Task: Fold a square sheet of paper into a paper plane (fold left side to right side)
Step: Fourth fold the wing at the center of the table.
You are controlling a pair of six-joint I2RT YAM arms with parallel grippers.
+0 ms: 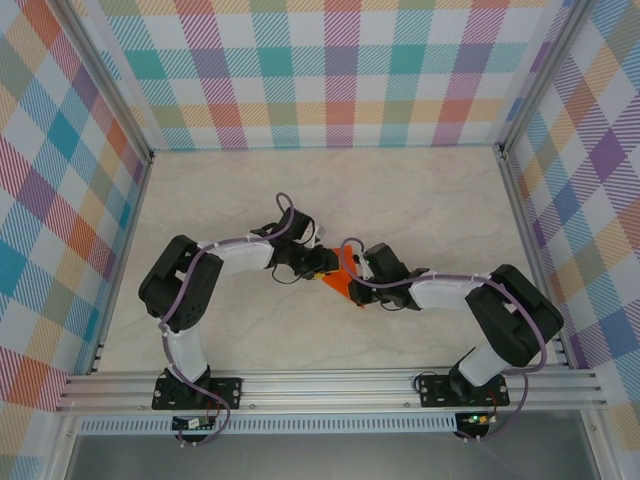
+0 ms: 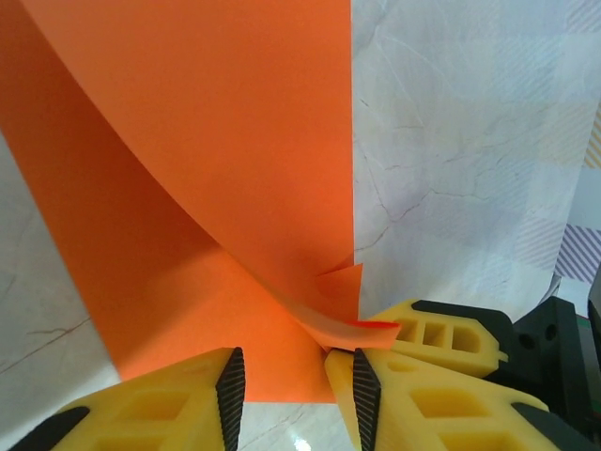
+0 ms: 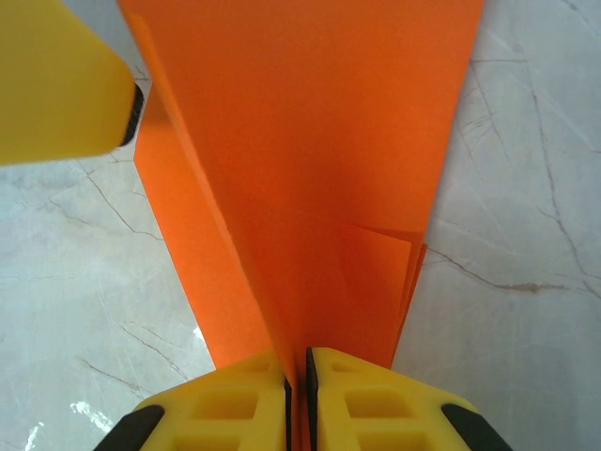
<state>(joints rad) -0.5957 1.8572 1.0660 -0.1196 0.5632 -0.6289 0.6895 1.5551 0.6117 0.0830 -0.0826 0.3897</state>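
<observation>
from above, the square sheet of paper [image 1: 343,286] is mostly covered by the left claw [image 1: 322,263] and right claw [image 1: 366,270], its folds too small to read. at the left wrist it runs off the far and left edges. at the right wrist its near end vanishes inside the right claw, and a blurred yellow finger [image 3: 56,85] is cut by the far left corner.

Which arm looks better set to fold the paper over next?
Left, probably: the left jaws straddle the curled edge of the paper, free to carry it over, while the right jaws are clamped on the paper, anchoring it.
</observation>
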